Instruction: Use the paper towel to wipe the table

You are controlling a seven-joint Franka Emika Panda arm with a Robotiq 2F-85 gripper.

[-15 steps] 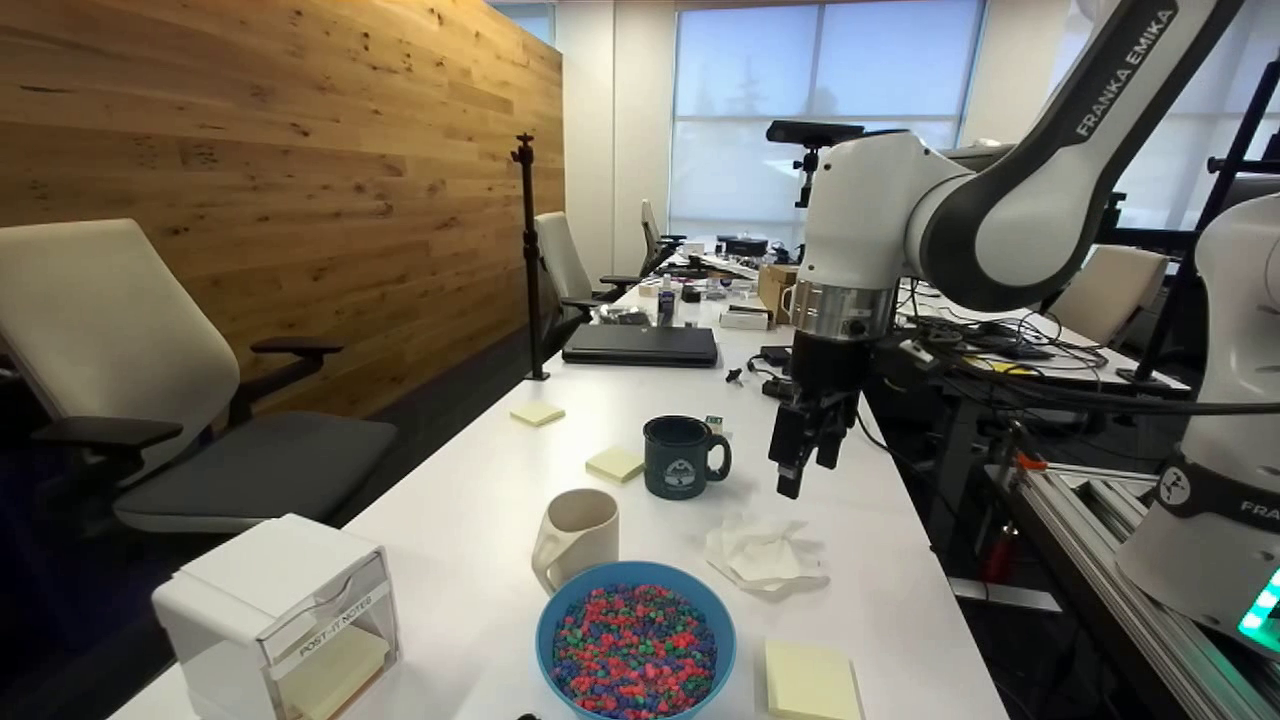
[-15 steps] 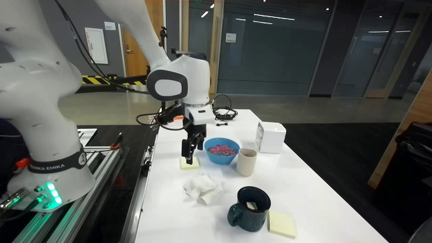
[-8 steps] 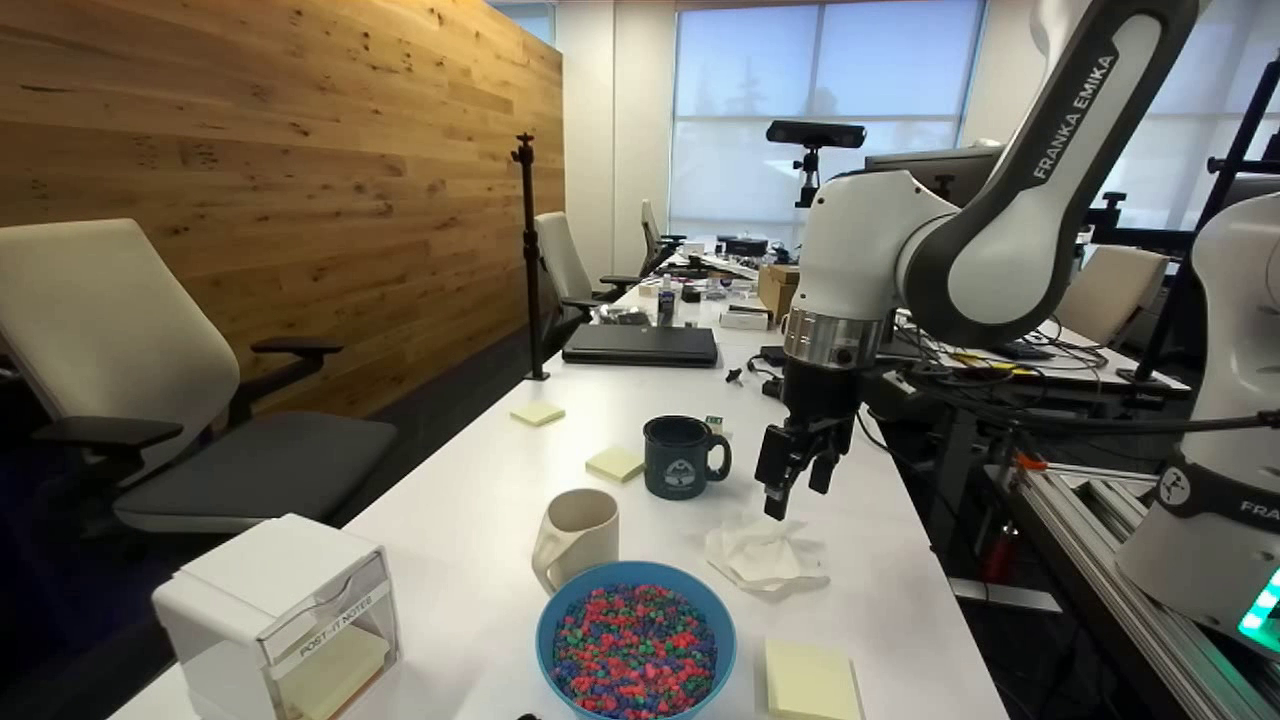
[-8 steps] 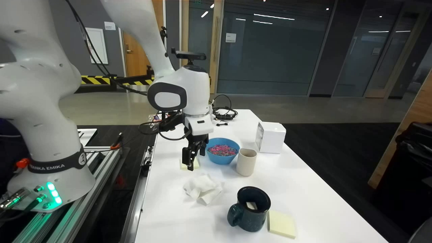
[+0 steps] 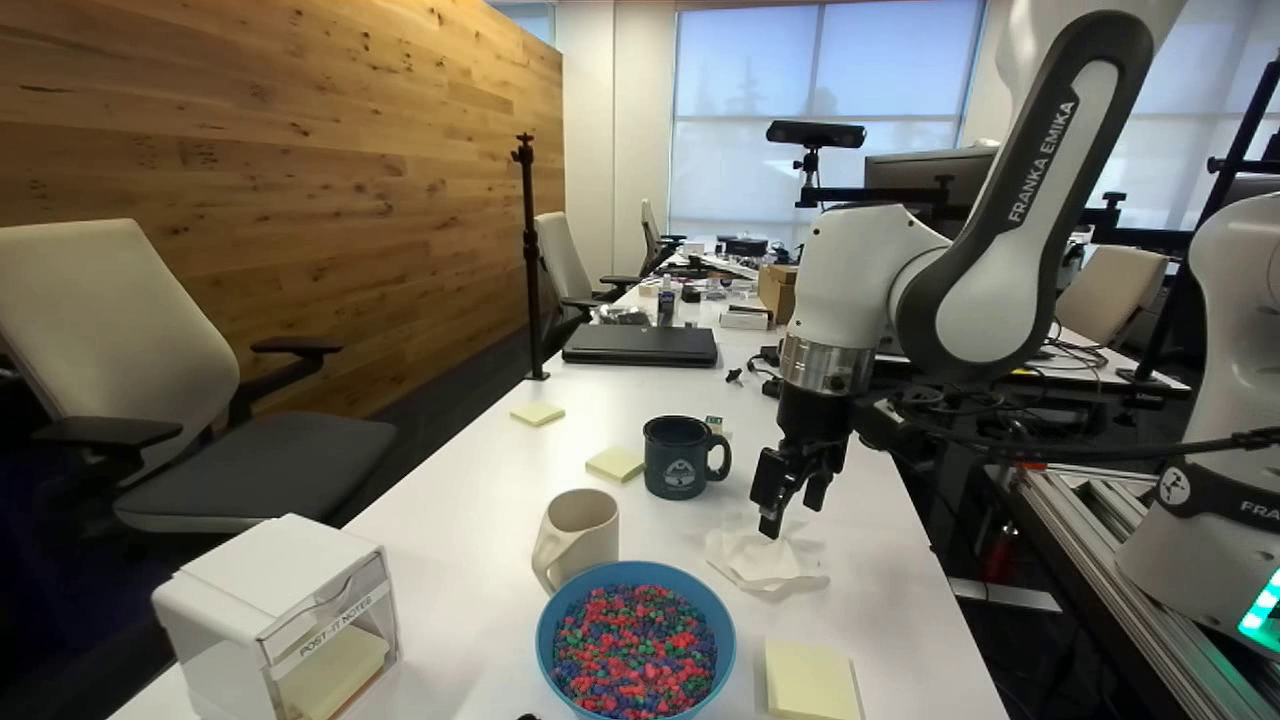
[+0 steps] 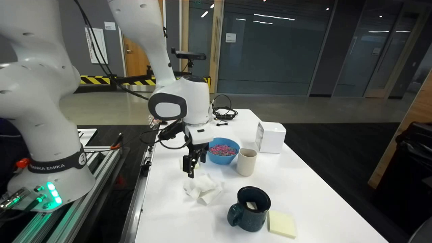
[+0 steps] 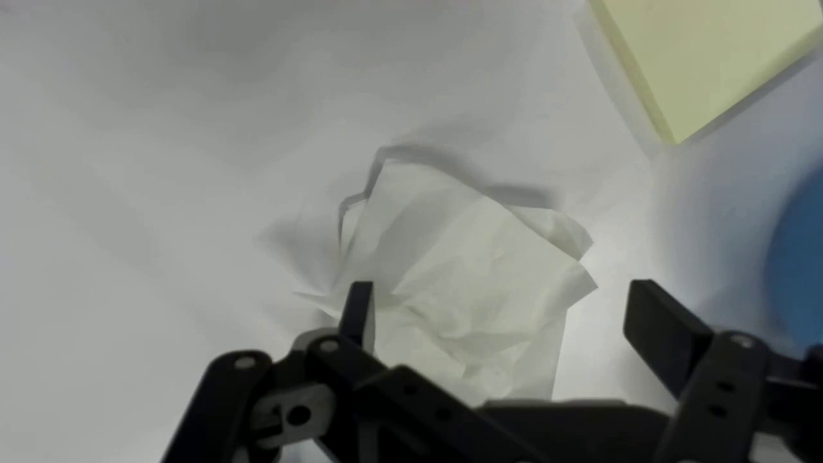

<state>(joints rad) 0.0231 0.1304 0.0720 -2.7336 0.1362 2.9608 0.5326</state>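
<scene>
white tabletop [image 5: 480, 540], crumpled white paper towel [image 5: 762, 572]
black two-fingered gripper [image 7: 500, 299] hangs above, fingers [image 7: 665, 334] apart; in an exterior view, round blue bowl [image 5: 726, 640] at towel's eight o'clock.

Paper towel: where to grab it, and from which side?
I'd take the paper towel by its crumpled middle, straight down from above. It lies low on the table, so a sideways approach would likely just push it, while the creased middle offers something to pinch. The end effector is open and points roughly down, which suits that.
</scene>
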